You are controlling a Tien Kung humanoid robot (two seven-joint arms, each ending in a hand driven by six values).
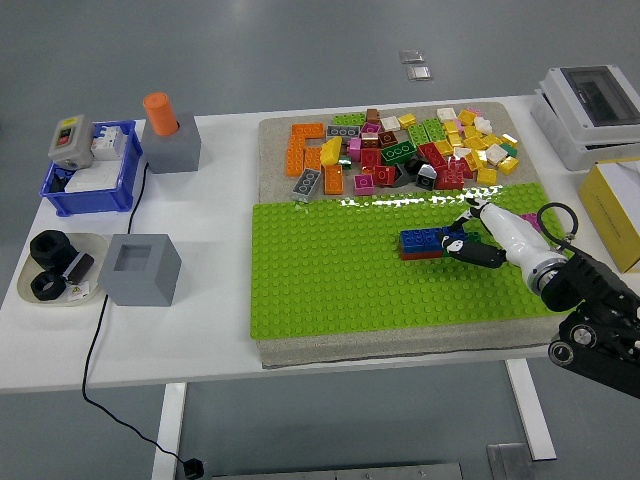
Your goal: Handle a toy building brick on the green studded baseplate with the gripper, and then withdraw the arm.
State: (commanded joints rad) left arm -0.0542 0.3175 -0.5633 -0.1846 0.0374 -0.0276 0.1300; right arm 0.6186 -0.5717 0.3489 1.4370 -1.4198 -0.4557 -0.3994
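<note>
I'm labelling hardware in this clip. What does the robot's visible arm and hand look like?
Only the right arm shows: bulky black segments with round joint housings and a black cable loop near the wrist. A silver ring joins it to the right hand, which has a white shell and dark fingers.

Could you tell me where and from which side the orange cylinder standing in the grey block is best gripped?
Probably the orange cylinder's exposed upper half, taken from above or across its round sides: it stands upright, its foot sunk in the grey block, so only the top is free.
</note>
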